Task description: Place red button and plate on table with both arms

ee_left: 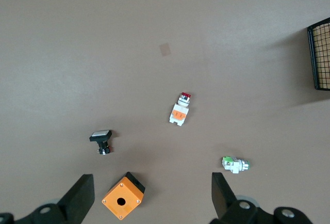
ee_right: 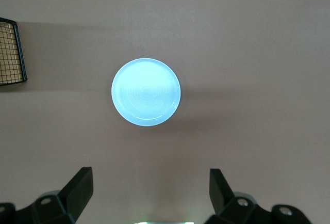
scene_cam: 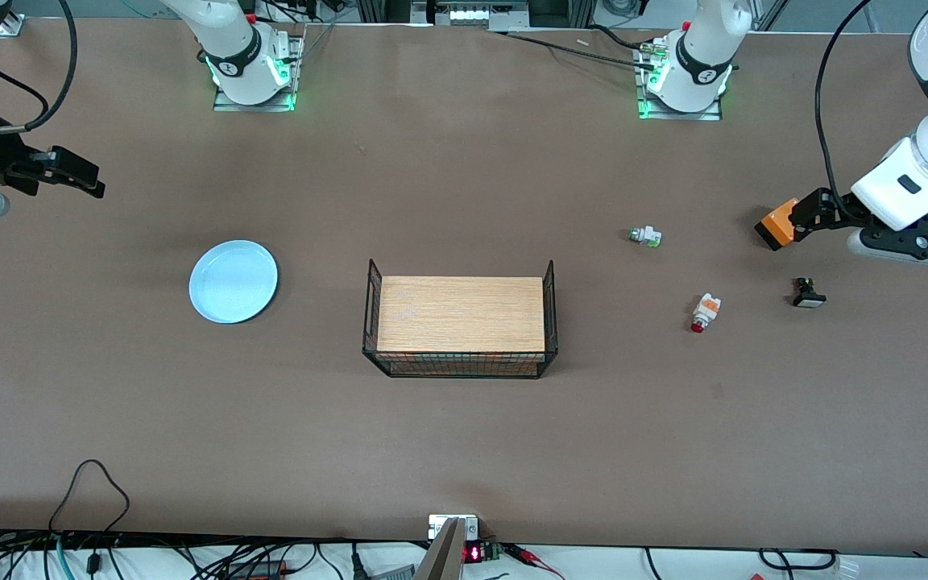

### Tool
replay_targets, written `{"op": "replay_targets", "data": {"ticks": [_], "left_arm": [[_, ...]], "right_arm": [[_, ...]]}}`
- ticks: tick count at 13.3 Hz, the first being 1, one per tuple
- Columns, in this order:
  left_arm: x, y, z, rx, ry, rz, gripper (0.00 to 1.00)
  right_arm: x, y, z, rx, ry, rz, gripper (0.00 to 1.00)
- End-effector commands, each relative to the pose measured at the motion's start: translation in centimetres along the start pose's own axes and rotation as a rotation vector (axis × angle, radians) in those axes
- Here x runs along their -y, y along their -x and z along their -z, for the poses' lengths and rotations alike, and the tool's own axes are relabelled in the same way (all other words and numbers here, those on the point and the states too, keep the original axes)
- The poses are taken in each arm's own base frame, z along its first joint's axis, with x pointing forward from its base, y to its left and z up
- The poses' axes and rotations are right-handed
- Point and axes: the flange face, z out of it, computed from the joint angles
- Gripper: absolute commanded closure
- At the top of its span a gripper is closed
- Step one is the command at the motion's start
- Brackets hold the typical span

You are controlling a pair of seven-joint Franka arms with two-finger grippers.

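The red button (scene_cam: 704, 312) lies on the brown table (scene_cam: 464, 451) toward the left arm's end; it also shows in the left wrist view (ee_left: 180, 111). The light-blue plate (scene_cam: 233, 281) lies flat on the table toward the right arm's end, and shows in the right wrist view (ee_right: 146, 92). My left gripper (scene_cam: 809, 214) is open and empty, up in the air over an orange box (ee_left: 122, 195); in its own view the gripper (ee_left: 152, 197) is apart from the button. My right gripper (scene_cam: 69, 173) is open and empty, up over bare table, with the plate away from its jaws (ee_right: 149, 189).
A black wire rack with a wooden top (scene_cam: 461, 316) stands mid-table between plate and button. A white piece with a green tip (scene_cam: 645, 236), a black button with a white cap (scene_cam: 808, 293) and the orange box (scene_cam: 778, 225) lie round the red button.
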Motion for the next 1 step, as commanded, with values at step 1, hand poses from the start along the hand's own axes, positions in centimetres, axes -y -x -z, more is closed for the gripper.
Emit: {"op": "replay_targets", "data": {"ticks": [1], "left_arm": [[0.0, -0.01, 0.53, -0.007, 0.017, -0.017, 0.0]], "right_arm": [[-0.54, 0.53, 0.05, 0.001, 0.008, 0.029, 0.0]]}}
